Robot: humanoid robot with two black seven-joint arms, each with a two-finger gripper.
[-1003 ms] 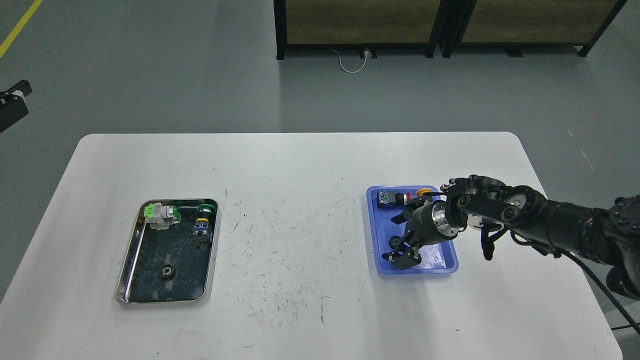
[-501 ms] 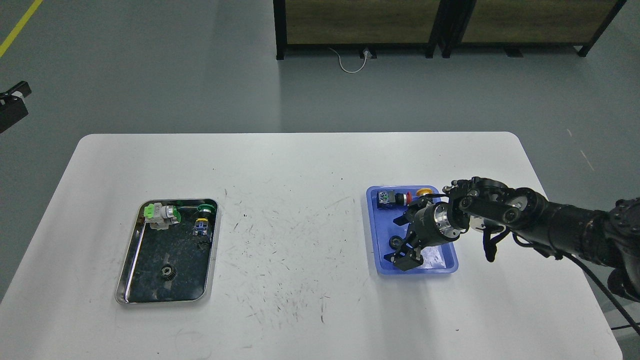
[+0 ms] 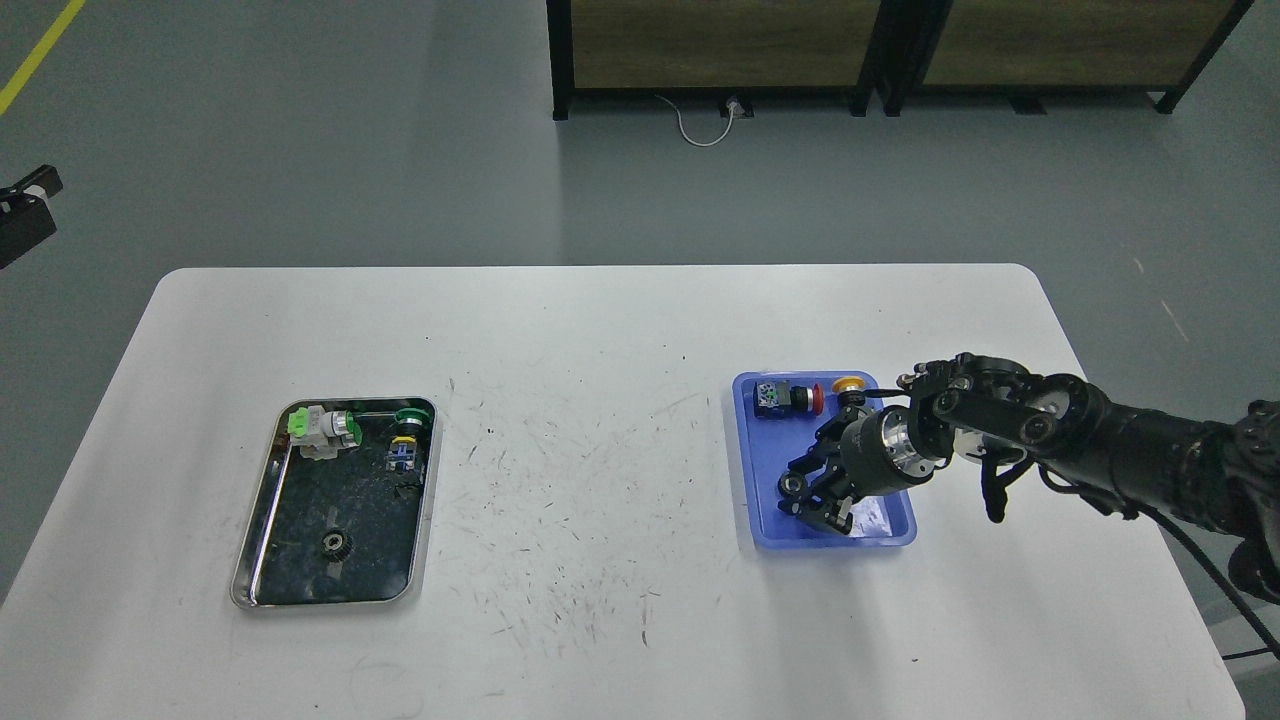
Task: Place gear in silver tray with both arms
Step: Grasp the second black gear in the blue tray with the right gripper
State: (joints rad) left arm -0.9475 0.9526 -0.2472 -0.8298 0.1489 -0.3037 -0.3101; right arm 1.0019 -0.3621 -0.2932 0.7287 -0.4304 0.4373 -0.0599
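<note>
The silver tray point(image 3: 262, 483) lies on the left of the white table and holds a small black gear point(image 3: 335, 543). My right arm comes in from the right. Its gripper point(image 3: 806, 492) is down inside the blue plastic tray point(image 3: 745, 520), with its two fingers drawn in around a second small black gear point(image 3: 791, 486) that rests on the tray floor. A black part point(image 3: 22, 215) at the far left edge, off the table, seems to be my left gripper; its fingers cannot be told apart.
The silver tray also holds a green-and-white part point(image 3: 318, 428), a green button point(image 3: 409, 417) and a small blue part point(image 3: 402, 456). The blue tray holds a red-capped switch point(image 3: 790, 397) and a yellow button point(image 3: 849, 383). Dark cabinets stand on the floor beyond the table.
My right gripper has stayed down in the blue tray and its fingers have narrowed from wide open to close around the gear. The left side has not moved.
</note>
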